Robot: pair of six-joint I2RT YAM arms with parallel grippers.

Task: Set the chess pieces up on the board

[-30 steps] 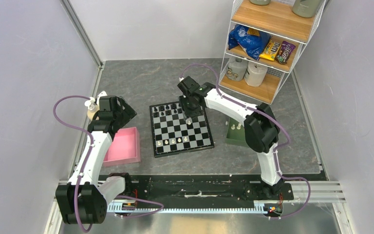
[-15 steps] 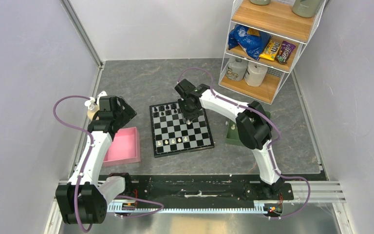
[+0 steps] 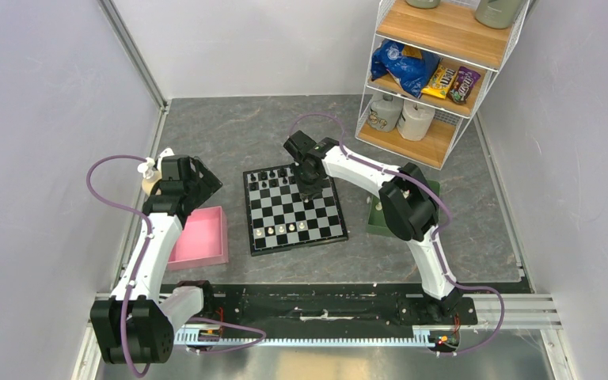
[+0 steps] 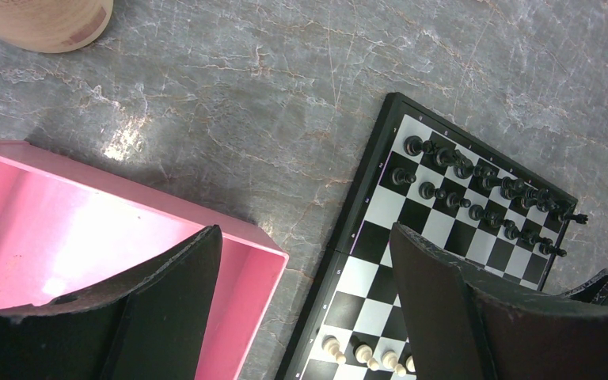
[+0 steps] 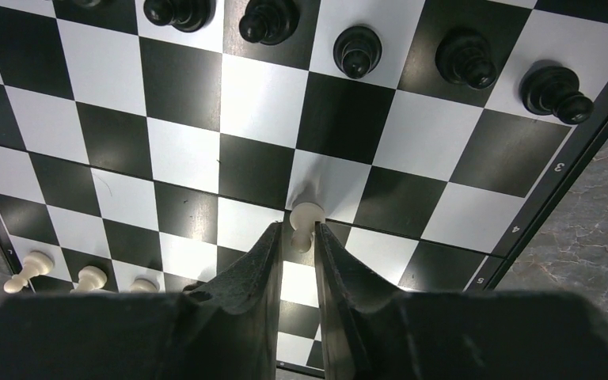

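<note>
Grey marbled tabletop [image 3: 229, 134] fills the walled cell, with the board [image 3: 294, 210] lying flat at its centre. Black pieces [image 3: 273, 178] stand in two rows along the board's 12 o'clock edge, and a few cream-white pieces [image 3: 281, 229] stand near its 6 o'clock edge. The right gripper [image 5: 296, 233] hangs over the board toward its 2 o'clock corner, its fingers closing around a cream-white pawn [image 5: 307, 214] above a white square. I cannot tell whether the pawn's base touches the board. At 9 o'clock of the board, the left gripper [image 4: 302, 233] hovers with its fingers spread wide and nothing between them, over the far corner of the pink tray [image 3: 202, 236]. A green tray [image 3: 378, 220] sits at 3 o'clock, and a wire shelf [image 3: 435, 71] at 1 o'clock.
</note>
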